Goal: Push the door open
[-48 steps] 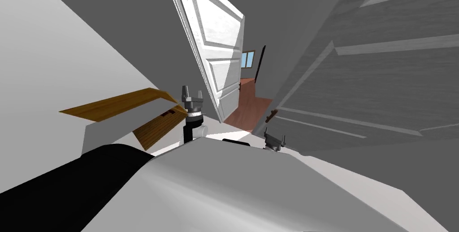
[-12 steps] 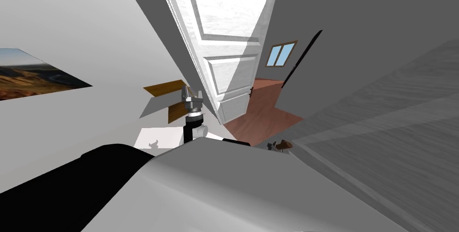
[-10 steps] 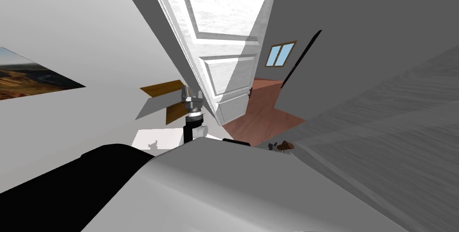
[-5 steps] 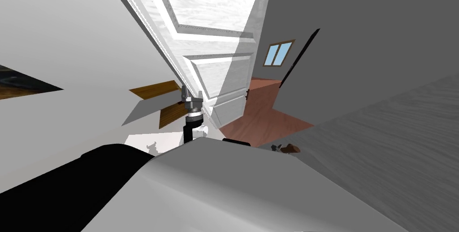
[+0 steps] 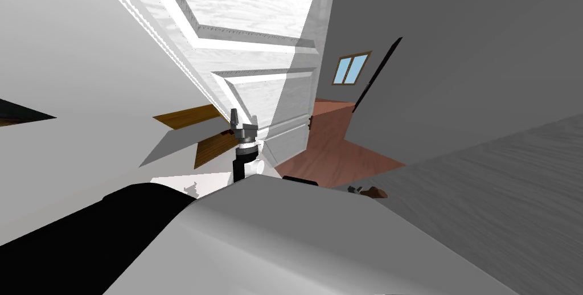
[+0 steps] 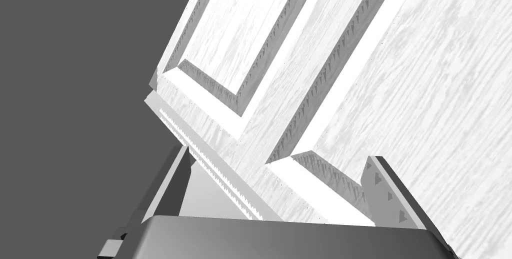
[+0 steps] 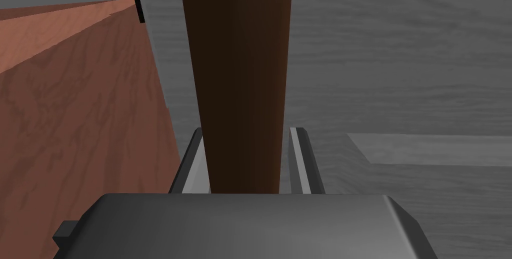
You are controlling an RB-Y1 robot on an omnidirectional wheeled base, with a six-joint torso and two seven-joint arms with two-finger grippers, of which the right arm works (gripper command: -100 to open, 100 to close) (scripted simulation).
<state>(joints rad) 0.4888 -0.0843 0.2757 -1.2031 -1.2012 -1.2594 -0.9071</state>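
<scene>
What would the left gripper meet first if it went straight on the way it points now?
The white panelled door. The left gripper points at the door's face with its fingers open, and the raised moulding is very close ahead. It may be touching; depth is unclear.

White door (image 6: 400, 71): white-painted wood grain, matt. Grey door (image 7: 400, 61): faint grain, matt. Handle (image 7: 237, 71): dark brown, smooth. Floor (image 5: 336, 149): reddish wood. Shelf (image 5: 182, 116): brown wood.
</scene>
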